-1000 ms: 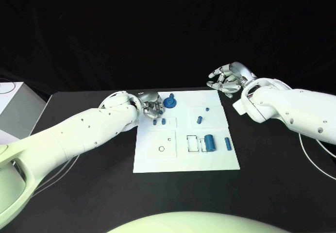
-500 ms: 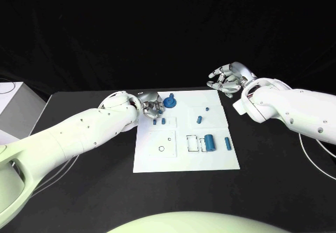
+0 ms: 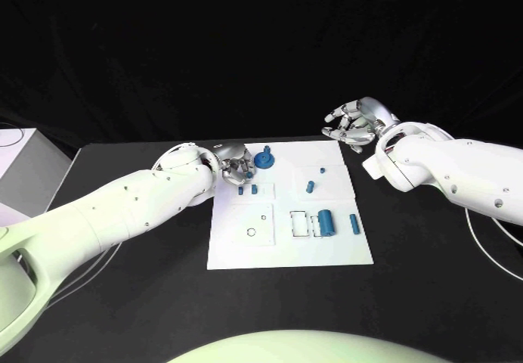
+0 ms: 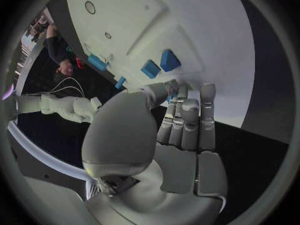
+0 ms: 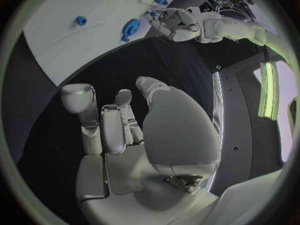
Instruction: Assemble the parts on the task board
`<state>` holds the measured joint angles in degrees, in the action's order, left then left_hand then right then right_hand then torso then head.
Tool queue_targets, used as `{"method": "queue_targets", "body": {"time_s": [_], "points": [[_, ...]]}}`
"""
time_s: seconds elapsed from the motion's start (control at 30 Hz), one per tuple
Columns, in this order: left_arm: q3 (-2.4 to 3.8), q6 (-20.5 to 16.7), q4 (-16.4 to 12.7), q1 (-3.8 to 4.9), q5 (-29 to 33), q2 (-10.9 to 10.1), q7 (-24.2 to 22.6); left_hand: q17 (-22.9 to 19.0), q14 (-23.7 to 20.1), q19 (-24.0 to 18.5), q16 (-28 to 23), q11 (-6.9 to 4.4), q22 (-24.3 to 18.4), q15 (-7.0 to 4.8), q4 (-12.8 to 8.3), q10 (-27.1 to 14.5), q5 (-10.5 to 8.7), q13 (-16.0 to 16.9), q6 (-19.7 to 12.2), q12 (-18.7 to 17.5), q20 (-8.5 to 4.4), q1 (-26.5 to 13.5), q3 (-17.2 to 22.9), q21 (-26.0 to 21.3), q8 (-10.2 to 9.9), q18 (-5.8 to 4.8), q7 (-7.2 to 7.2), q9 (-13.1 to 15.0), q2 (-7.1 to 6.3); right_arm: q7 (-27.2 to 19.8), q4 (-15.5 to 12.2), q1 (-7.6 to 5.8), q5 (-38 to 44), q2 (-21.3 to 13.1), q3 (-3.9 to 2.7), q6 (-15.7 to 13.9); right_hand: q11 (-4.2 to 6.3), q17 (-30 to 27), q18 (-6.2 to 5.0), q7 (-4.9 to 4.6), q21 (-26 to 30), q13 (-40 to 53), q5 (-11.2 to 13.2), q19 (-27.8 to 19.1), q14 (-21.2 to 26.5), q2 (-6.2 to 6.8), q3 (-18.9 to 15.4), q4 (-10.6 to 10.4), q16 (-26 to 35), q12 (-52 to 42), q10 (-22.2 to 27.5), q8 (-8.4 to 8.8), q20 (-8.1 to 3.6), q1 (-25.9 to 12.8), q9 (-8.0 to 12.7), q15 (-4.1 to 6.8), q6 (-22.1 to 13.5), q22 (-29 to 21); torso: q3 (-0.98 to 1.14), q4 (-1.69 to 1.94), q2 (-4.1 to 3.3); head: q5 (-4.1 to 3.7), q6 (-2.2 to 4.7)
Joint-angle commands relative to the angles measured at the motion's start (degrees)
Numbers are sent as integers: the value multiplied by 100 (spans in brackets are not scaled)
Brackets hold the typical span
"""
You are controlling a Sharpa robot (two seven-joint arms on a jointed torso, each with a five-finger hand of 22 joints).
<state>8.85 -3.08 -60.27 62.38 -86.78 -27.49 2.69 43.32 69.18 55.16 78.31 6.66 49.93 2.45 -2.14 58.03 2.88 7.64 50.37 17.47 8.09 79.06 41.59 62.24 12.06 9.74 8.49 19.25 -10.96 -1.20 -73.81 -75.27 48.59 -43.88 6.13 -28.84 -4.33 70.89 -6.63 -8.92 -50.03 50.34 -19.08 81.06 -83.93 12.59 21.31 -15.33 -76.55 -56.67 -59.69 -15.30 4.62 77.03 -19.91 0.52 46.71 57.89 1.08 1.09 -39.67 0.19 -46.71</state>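
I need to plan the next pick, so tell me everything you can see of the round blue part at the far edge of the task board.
The round blue part looks like a disc of matte plastic with a small stub rising at its far side. It sits near the far edge of the white task board, on its left half. The left hand is right beside it, fingers curled at its left rim; whether they touch it cannot be told. In the right wrist view the same part shows as a ring-like blue wheel lying on the board.

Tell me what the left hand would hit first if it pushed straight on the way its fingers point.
Probably the two small blue pegs just beyond the left hand, on the task board. The fingertips already reach the board's edge; depth is uncertain.
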Motion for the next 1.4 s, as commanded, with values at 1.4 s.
{"method": "queue_targets", "body": {"time_s": [1.4], "points": [[-3,-408,-78,-41,114,-151,44,-256,-233,-170,14,186,-110,154,0,-673,10,10,-480,4,118,53,-45,-81,-363,61,-94,-186,-108,-57,3,11,1,-17,-3,51,30,4,-83,-26,36,-53,-39,33,-120,44,43,-1,41,11,19,-25,1,-16,-8,32,-11,-26,-2,2,-1,7,34]]}}
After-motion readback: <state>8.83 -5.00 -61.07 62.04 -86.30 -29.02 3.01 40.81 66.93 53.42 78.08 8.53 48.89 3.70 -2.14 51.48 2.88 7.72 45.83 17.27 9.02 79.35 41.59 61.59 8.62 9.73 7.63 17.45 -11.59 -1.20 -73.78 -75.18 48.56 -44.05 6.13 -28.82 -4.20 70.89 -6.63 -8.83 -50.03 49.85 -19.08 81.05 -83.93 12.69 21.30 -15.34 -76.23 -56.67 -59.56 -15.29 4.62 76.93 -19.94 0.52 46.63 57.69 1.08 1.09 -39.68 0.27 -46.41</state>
